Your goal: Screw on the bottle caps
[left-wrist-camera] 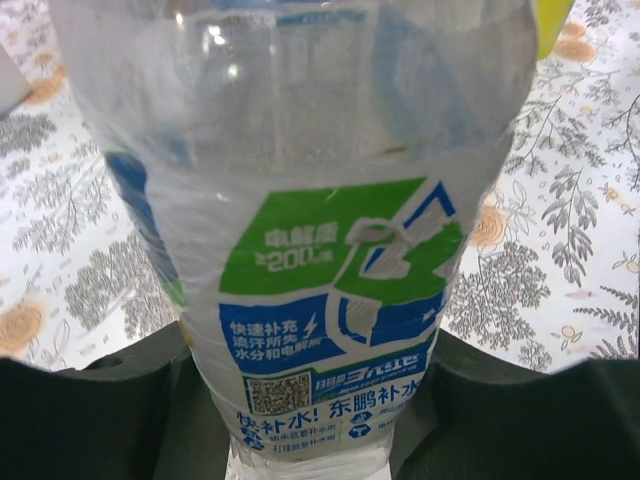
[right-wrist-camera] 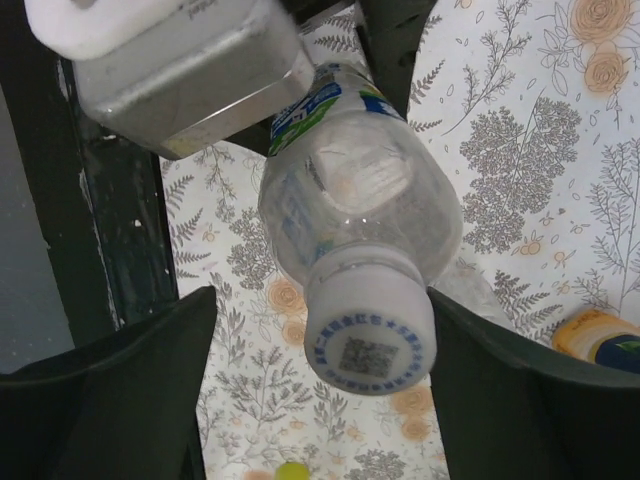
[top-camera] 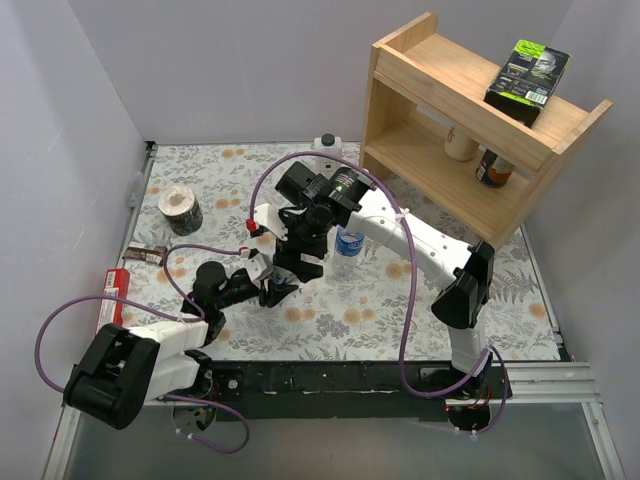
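While in left claw [left-wrist-camera: 315, 370], capped bottle [left-wrist-camera: 330, 200]

Floral tablecloth [top-camera: 400, 310] over whole work area. Wooden shelf [top-camera: 440, 75] at far R corner, open front. Black/green box [top-camera: 527, 80] flat on shelf top, R end. Cream jar [top-camera: 460, 145] and dark jar [top-camera: 493, 168] side by side on lower shelf. White square bottle [top-camera: 326, 148] upright at far edge, approx ctr. Grey roll [top-camera: 181, 210] far L. Small brown item [top-camera: 148, 255] nearer, L edge. Red packet [top-camera: 113, 298] at L edge, near side.
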